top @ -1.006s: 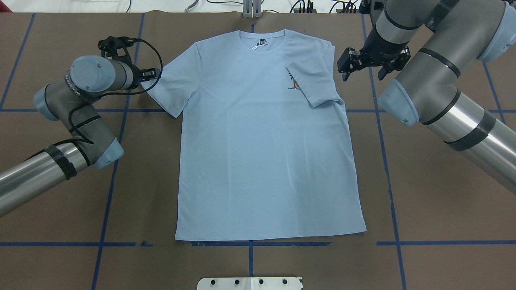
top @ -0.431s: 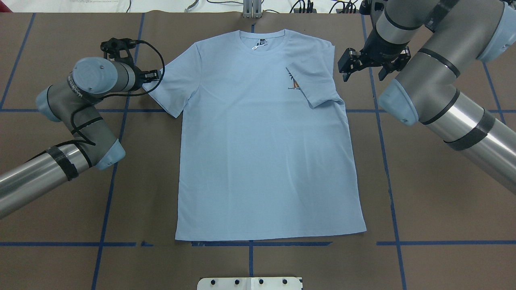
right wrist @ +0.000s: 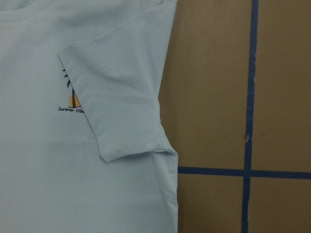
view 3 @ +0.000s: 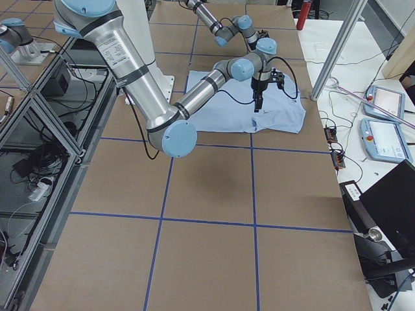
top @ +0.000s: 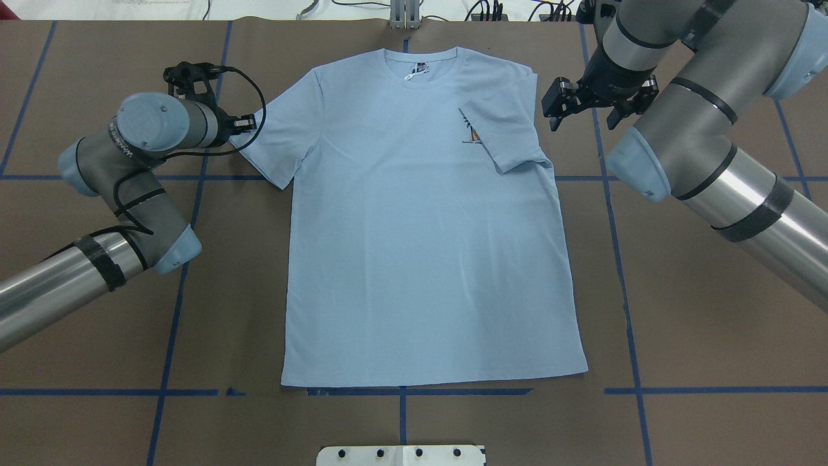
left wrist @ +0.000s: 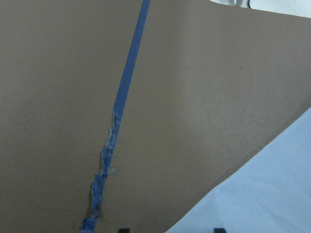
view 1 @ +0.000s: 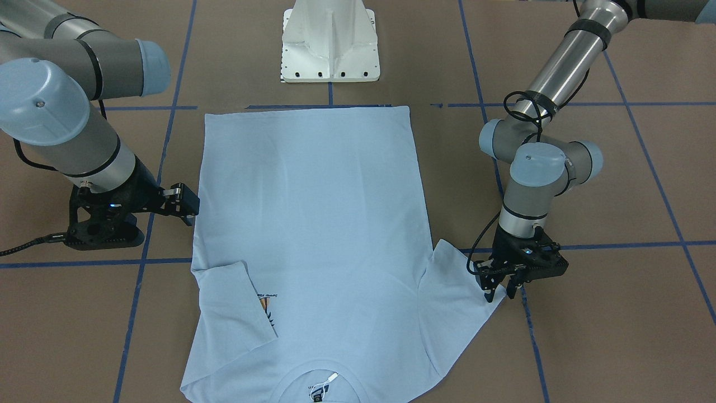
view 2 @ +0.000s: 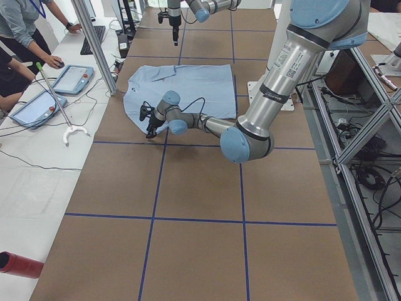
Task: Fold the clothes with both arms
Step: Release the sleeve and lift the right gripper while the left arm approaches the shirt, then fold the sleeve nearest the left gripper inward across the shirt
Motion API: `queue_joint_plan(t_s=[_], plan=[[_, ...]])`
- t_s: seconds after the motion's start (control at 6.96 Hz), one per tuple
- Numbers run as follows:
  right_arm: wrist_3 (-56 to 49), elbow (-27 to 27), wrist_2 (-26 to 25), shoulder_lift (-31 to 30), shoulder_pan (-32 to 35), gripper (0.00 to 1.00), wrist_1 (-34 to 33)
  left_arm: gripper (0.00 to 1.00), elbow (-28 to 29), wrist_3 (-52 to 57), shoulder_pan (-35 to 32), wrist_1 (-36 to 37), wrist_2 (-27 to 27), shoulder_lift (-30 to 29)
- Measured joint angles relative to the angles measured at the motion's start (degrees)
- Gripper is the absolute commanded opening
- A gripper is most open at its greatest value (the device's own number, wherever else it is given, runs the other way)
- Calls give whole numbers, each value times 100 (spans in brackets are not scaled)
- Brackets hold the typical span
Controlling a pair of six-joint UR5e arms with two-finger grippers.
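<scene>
T-shirt (top: 420, 259) flat mid-table (top: 679, 323), right sleeve folded inward, bare surface on every side. My left gripper (view 1: 502, 291), fingers spread, is at the left sleeve's edge, slightly closer than a second ago. Right gripper (top: 585, 110) spread beside the shoulder, hardly moved.

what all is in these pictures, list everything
T-shirt: one, light blue, flat mid-table, one sleeve folded onto chest
table: one, brown, under everything
tape lines: several, blue, grid across table
pedestal base: one, white, table's robot-side edge
tablets: two, grey-blue, side bench
person: at least one, grey top, at bench
cylinder: one, red, beside table's near end
left gripper: one, black, fingers open at spread sleeve's edge
right gripper: one, black, fingers open, beside folded sleeve's shoulder
</scene>
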Motion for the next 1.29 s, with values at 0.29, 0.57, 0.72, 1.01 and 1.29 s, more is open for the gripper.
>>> queue_joint_plan(t_s=[0.29,0.57,0.72,1.01,1.29], plan=[[-7,-41,-6,-4,-3,100,8,0,-83,23,-3,41,-21,-8],[1,-188,-9,-4,2,100,229,0,-305,24,-2,143,-151,-13],[6,-277,-7,-5,11,100,359,0,-484,7,13,369,-221,-52],[18,-313,-1,1,24,100,446,0,-655,-166,128,1160,-264,-580],[27,-302,2,7,39,100,456,0,172,-660,360,1646,-254,-1826]])
